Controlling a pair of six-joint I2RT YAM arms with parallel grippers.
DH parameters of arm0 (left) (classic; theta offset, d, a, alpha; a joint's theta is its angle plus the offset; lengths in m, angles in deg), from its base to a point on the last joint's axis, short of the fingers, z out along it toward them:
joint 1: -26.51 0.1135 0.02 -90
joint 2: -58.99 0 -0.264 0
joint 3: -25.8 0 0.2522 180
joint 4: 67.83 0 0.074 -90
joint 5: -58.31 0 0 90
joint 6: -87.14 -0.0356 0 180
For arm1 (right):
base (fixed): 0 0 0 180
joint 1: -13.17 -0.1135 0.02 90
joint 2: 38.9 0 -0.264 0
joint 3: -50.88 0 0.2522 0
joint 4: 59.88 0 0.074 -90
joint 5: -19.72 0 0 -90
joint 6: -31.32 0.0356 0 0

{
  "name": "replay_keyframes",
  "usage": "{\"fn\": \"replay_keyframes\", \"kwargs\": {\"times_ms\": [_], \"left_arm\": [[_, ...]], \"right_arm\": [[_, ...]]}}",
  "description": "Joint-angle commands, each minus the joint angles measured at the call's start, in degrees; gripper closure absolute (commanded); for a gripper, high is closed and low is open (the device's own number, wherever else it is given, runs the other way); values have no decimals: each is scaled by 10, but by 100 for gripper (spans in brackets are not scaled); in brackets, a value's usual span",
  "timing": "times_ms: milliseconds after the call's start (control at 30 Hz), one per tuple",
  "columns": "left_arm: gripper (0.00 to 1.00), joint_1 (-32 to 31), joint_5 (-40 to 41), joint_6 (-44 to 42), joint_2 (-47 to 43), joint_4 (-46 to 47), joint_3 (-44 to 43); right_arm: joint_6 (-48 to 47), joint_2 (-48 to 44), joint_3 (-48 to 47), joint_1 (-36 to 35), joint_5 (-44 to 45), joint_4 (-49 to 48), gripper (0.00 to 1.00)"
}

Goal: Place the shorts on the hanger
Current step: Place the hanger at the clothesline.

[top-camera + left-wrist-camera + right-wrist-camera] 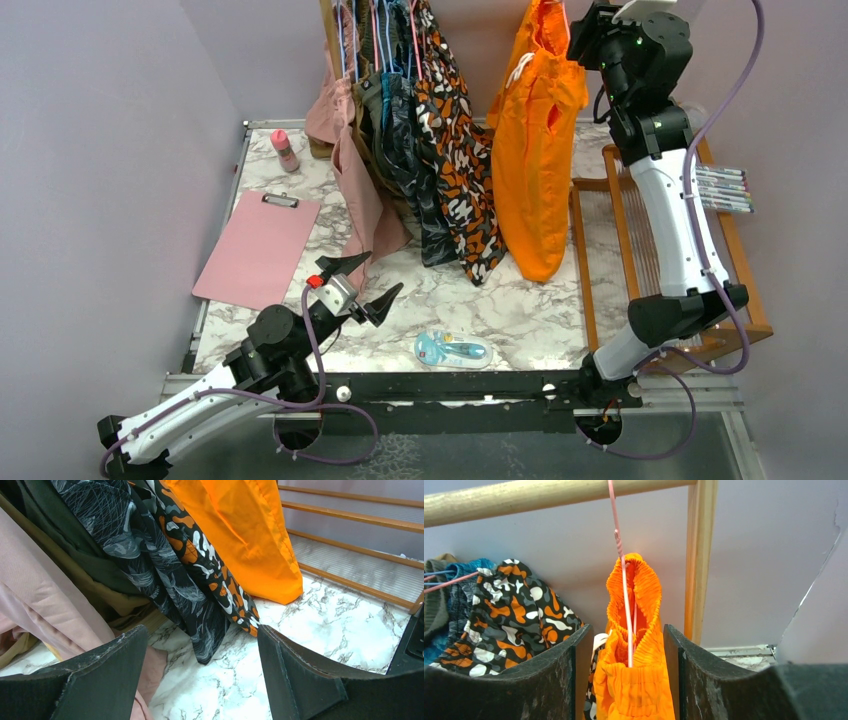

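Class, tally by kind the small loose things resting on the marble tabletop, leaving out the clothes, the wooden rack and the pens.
Pink clipboard: 1
Pink bottle: 1
Blue plastic packet: 1
Total: 3

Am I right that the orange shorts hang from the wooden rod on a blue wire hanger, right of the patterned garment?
Not quite: the wire hanger is pink, not blue, as the right wrist view shows. The orange shorts do hang on it from the wooden rod, right of the patterned garment.
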Motion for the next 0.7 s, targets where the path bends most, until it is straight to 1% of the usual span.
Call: {"fn": "replay_keyframes", "kwargs": {"times_ms": [0,167,300,433,667], "left_arm": [[17,1,-14,5,-2,8,2],[17,2,-12,5,-1,7,2],[17,2,-10,4,2,7,2],[17,2,-9,4,4,9,3],[17,2,-10,4,7,10,3]], "right_arm": [[9,-2,-19,4,0,19,44],[19,25,-36,4,-12,25,43],[11,43,-45,5,-1,16,43],[-7,54,-37,6,18,1,44],[-4,67,-27,12,10,0,46]]}}
